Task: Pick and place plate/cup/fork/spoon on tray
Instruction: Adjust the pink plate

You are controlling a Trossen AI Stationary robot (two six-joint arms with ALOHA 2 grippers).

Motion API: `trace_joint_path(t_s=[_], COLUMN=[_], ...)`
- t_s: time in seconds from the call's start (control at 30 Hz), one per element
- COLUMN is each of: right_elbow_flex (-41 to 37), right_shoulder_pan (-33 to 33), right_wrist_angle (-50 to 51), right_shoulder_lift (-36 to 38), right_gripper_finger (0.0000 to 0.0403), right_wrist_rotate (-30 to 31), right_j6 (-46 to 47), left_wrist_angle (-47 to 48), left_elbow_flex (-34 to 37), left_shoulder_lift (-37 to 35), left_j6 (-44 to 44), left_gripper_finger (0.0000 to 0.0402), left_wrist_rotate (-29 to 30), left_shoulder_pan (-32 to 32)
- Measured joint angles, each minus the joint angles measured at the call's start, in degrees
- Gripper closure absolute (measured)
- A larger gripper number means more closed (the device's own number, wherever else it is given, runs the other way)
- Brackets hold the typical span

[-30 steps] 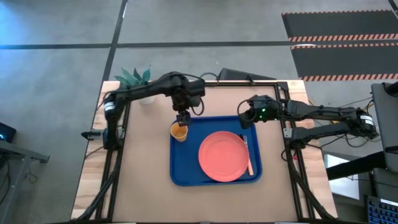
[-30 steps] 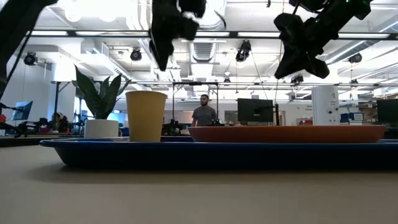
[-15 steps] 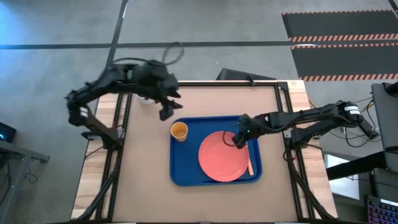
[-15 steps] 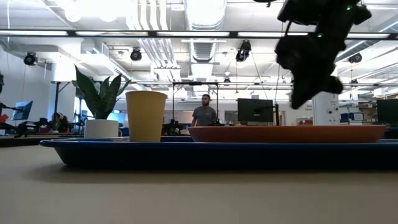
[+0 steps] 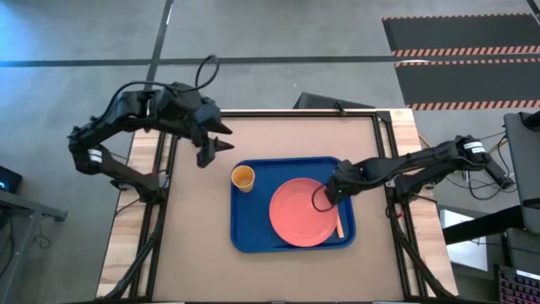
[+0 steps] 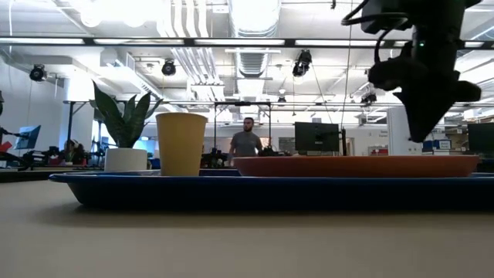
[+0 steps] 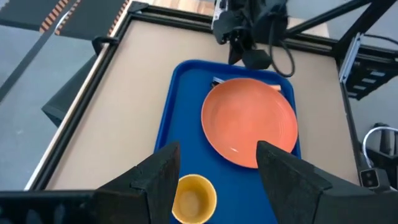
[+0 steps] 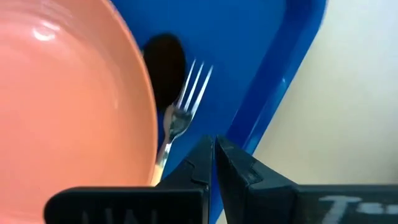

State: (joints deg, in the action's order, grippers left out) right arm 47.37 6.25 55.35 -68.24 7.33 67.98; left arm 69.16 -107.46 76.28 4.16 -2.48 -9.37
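Over the tray's [image 5: 253,232] 3 o'clock side, your right tool [image 5: 321,199] hangs low, just above the rim of the plate [image 5: 302,213]. Its two fingers are pressed together and hold nothing. The plate lies flat in the tray, toward 3 o'clock. The cup [image 5: 243,177] stands up in the tray's 10 o'clock corner. The fork [image 8: 180,115] lies in the narrow strip between the plate and the tray's 3 o'clock wall, with its tines right by your right tool. A dark oval thing [image 8: 165,67] sits past the tines in the right wrist view. It may be the spoon's bowl, but you cannot tell for sure.

Your left tool [image 5: 213,145] waits over the bare table [image 5: 194,245], off the tray's 10 o'clock corner, with its fingers half open and empty.

Watch out here. Your right tool is very near the plate rim and the fork. If you go lower or slide sideways, you may bump the fork out of place or tip the plate. Lift straight up first, I think. If you swing the left tool back, it could knock the cup over.
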Motion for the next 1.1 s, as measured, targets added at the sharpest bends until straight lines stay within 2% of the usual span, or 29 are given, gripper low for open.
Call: trace_joint_path(t_s=[0.27,0.47,0.7,1.1], right_elbow_flex=[0.10,1.71,5.76,14.59], right_shoulder_pan=[6.92,10.02,10.37,10.24], right_wrist_angle=[-0.31,-0.36,-0.28,0.04], right_shoulder_lift=[-5.67,-10.16,-14.93,-21.45], right_gripper_finger=[0.0394,0.0394,0.0394,0.0394], right_wrist_rotate=[-0.06,-0.06,0.49,5.07], right_j6=[9.59,13.76,13.38,9.98], left_wrist_angle=[-2.37,-4.61,-4.43,-3.81], left_elbow_flex=[5.79,6.78,6.84,7.64], left_shoulder_lift=[-3.25,-5.87,-8.08,-8.78], left_j6=[-0.02,-0.07,-0.07,-0.50], left_gripper_finger=[0.0207,0.0207,0.0207,0.0207], left_wrist_rotate=[0.00,0.00,0.00,-0.02], left_shoulder_pan=[0.00,0.00,0.00,0.02])
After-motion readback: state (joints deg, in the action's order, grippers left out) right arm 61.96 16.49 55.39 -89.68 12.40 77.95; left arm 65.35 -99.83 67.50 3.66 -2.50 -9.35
